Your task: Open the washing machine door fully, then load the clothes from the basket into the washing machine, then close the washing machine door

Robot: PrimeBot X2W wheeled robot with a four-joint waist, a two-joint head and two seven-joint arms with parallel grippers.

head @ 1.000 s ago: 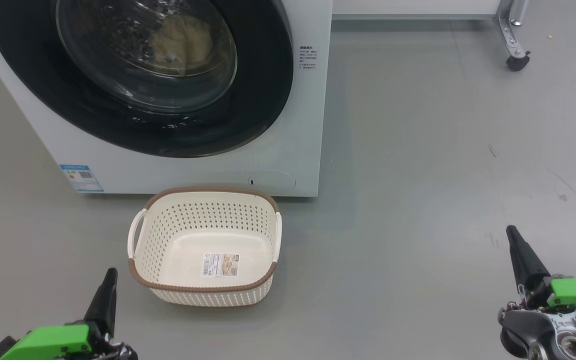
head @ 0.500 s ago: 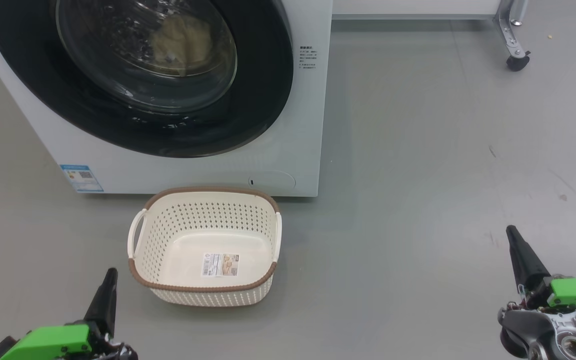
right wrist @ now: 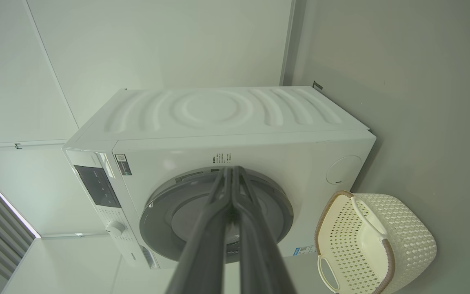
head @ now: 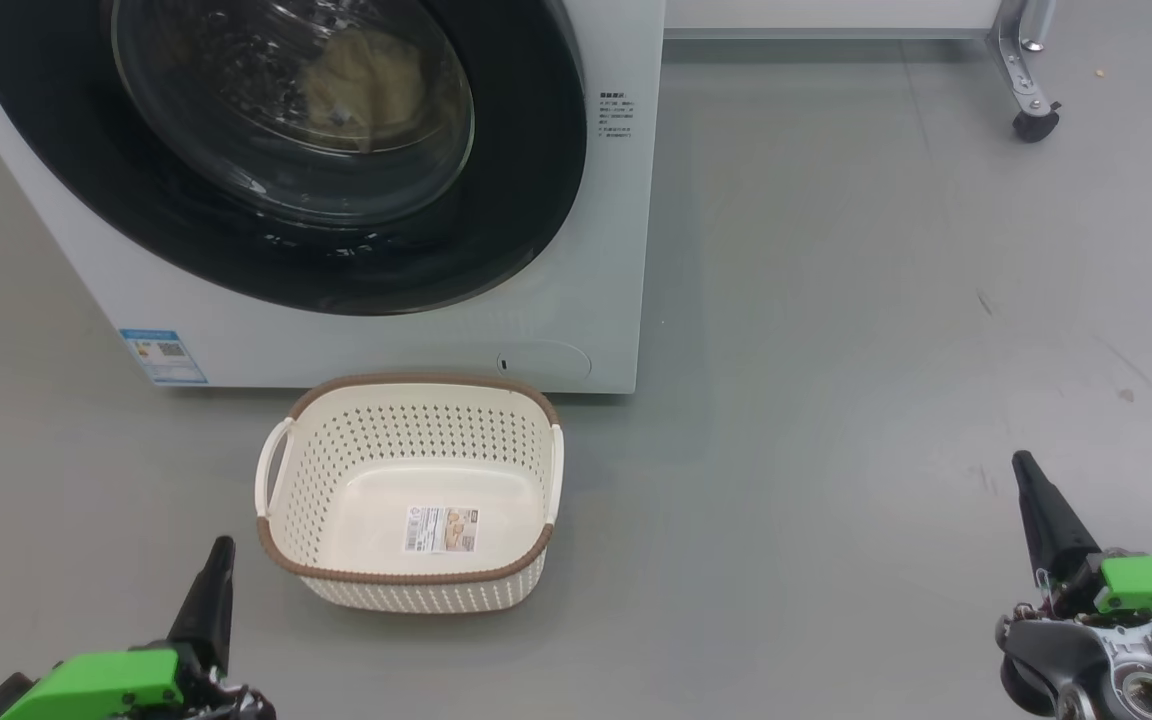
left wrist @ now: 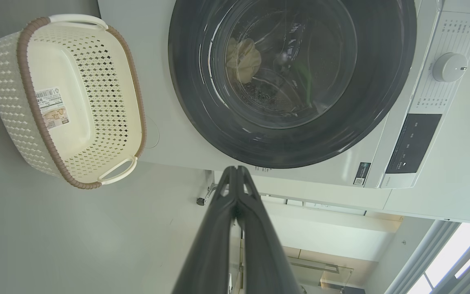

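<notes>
On the grey floor [head: 836,350] stands the washer [head: 386,345], and nothing around it has shifted over the last second: washer, basket and both arms sit exactly where they did, so the scene has gone still rather than moved on. The door [head: 526,200] lies closed, its black ring flat against the white front, as the right wrist view confirms from the side. Just in front of the washer's base is the basket [head: 416,595], upright, bare down to the label on its floor; whether its back rim touches the panel cannot be told. The clothes [head: 366,85] show as a pale cream heap behind the door glass, inside the drum. The left gripper [left wrist: 236,168] has its two fingers pressed together with nothing between them, held low at the basket's near left corner and apart from it. The right gripper [right wrist: 233,168] is likewise closed and empty, well off to the right over bare floor. With the load inside, the basket emptied and the door shut, all three parts of the task look done, and the stillness suggests the arms have settled at rest with no step left to take.
</notes>
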